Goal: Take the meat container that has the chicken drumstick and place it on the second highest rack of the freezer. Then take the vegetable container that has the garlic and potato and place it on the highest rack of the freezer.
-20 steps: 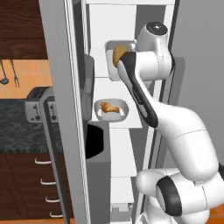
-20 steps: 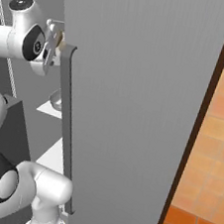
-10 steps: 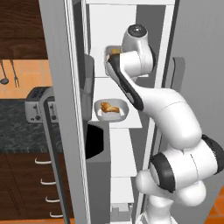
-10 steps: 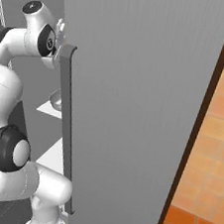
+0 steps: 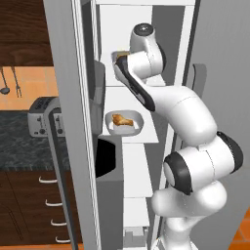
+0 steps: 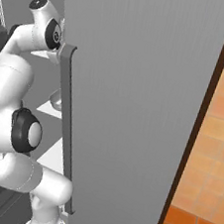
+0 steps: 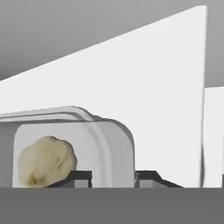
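In the freezer [image 5: 146, 146], the chicken drumstick [image 5: 122, 119] tray sat one rack below the potato [image 7: 46, 161] tray. The gripper [image 7: 113, 177] straddled the potato tray's wall, jaws narrowly parted; lowering, release and withdrawal seemingly remained.

Count: 2 white rounded trays, at 12 o'clock [image 5: 117, 54] and centre [image 5: 125, 124]; 1 golden-brown chicken drumstick [image 5: 121, 119]; 1 yellow-brown potato [image 7: 46, 161]; 1 silver toaster [image 5: 45, 118].

A toaster [image 5: 45, 117] sits on the dark counter [image 5: 24, 146].
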